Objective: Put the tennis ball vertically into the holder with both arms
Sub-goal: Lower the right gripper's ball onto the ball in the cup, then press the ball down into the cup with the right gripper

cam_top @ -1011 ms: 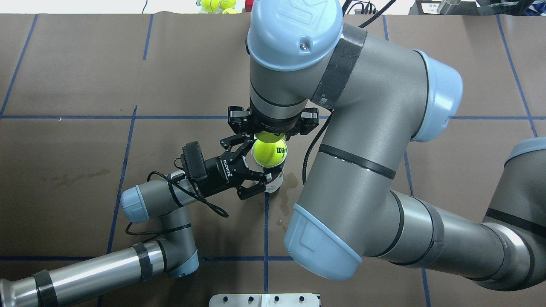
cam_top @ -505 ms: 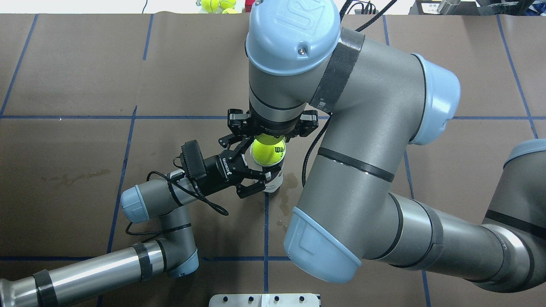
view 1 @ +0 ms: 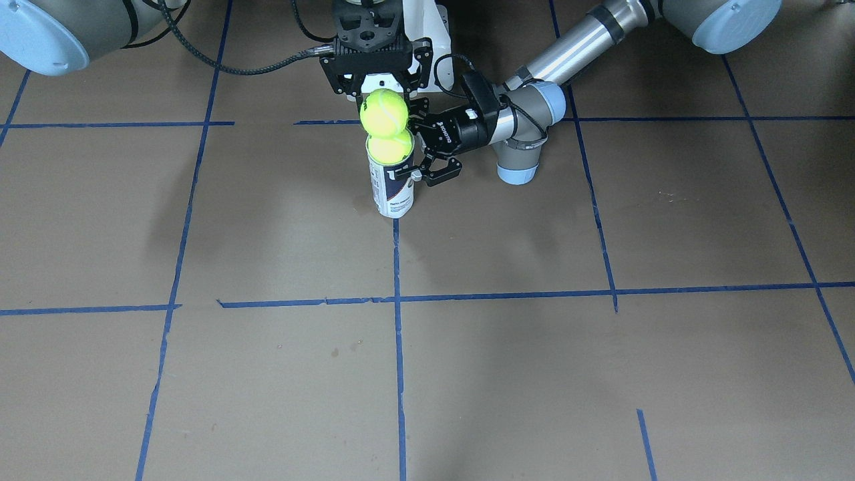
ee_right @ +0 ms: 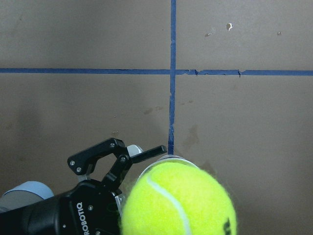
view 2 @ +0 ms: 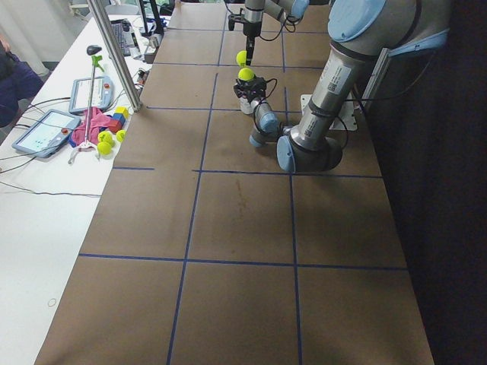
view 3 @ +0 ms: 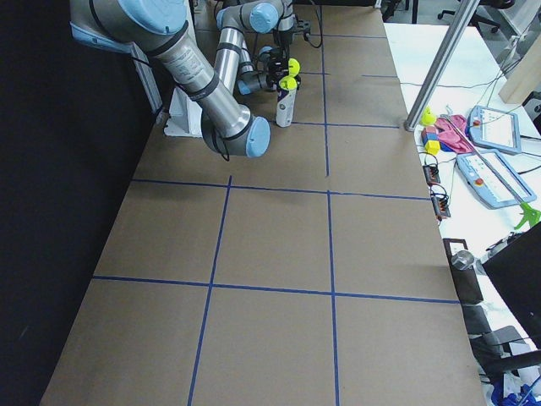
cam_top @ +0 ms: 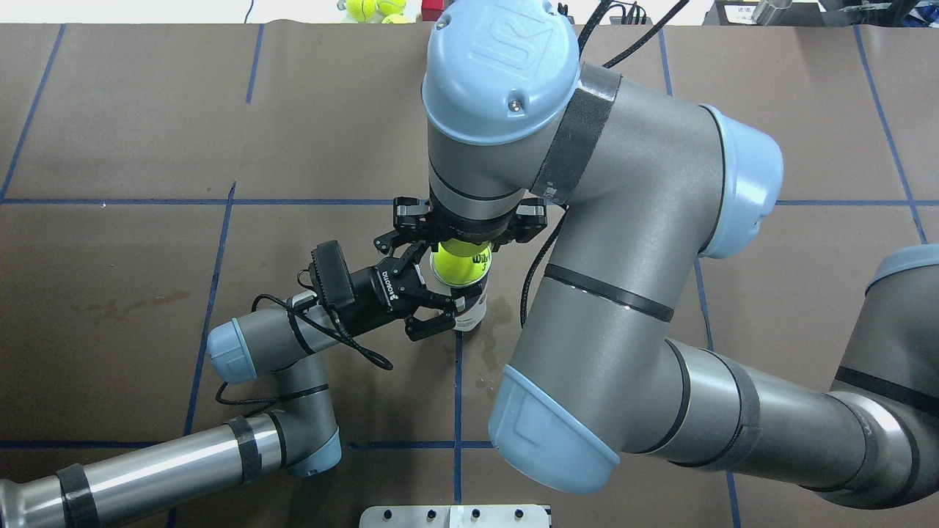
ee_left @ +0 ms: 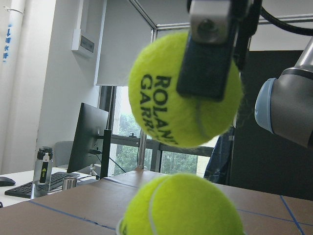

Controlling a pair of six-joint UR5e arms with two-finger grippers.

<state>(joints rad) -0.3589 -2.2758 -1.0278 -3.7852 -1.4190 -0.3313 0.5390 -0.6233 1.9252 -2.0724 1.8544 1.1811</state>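
The holder, a clear tube with a white and navy label, stands upright on the brown table, and a tennis ball sits in its mouth. My left gripper comes in from the side and is open around the holder's upper part. My right gripper points straight down and is shut on a second tennis ball, held just above the seated ball. In the left wrist view the held ball hangs a small gap above the lower ball. In the overhead view the right wrist hides most of the held ball; the seated ball shows.
The right arm's big elbow hangs over the table's middle. A white metal base sits at the near edge. Loose tennis balls lie beyond the far edge. A side table with tablets, blocks and a pole is on the left.
The right gripper with its ball has shifted slightly toward the holder, so the held ball now sits more directly over the ball in the tube. The left gripper has not moved.
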